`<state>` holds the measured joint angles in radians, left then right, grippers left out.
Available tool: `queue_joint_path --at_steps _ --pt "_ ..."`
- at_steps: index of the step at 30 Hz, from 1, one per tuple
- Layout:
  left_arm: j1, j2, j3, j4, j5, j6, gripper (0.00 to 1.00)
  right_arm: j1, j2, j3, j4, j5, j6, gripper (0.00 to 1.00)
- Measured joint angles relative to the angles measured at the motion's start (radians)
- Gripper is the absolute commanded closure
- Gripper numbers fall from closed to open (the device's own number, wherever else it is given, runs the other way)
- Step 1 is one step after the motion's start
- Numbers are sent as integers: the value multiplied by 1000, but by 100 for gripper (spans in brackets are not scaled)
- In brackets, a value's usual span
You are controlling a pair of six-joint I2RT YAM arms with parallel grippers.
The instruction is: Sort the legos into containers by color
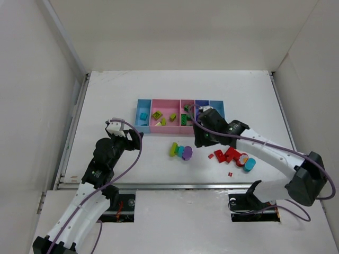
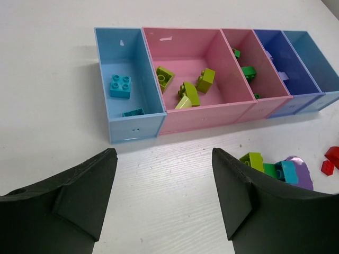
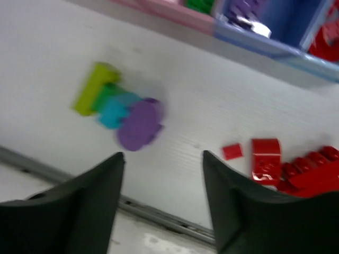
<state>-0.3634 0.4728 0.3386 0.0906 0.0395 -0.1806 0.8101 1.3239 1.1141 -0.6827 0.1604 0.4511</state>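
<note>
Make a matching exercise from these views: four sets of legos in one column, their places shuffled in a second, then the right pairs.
Column one:
1. four-stud cyan brick
2. group of lime bricks
3. several dark green bricks
4. pile of red bricks

Column two:
A. on the table, outside the bins
B. wide pink bin
C. left light blue bin
D. narrow pink bin

Pairs: 1-C, 2-B, 3-D, 4-A

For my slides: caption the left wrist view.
Open left pincer faces the containers, with cyan, lime and green legos sorted inside.
</note>
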Motion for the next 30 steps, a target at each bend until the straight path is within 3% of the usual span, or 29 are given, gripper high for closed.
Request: queue_joint_path --at_steps 5,11,23,25,30 --pt "0 0 0 0 0 0 29 -157 54 -189 -30 -12 40 47" --pt "0 -5 0 0 0 0 29 -214 118 -233 -34 -29 43 47" --pt "0 -11 0 0 0 0 29 -179 164 -220 3 -42 17 52" --pt "0 -11 0 0 0 0 29 -166 170 -214 3 -37 18 47" --pt "0 -11 0 0 0 0 29 -160 168 -212 1 -26 25 47"
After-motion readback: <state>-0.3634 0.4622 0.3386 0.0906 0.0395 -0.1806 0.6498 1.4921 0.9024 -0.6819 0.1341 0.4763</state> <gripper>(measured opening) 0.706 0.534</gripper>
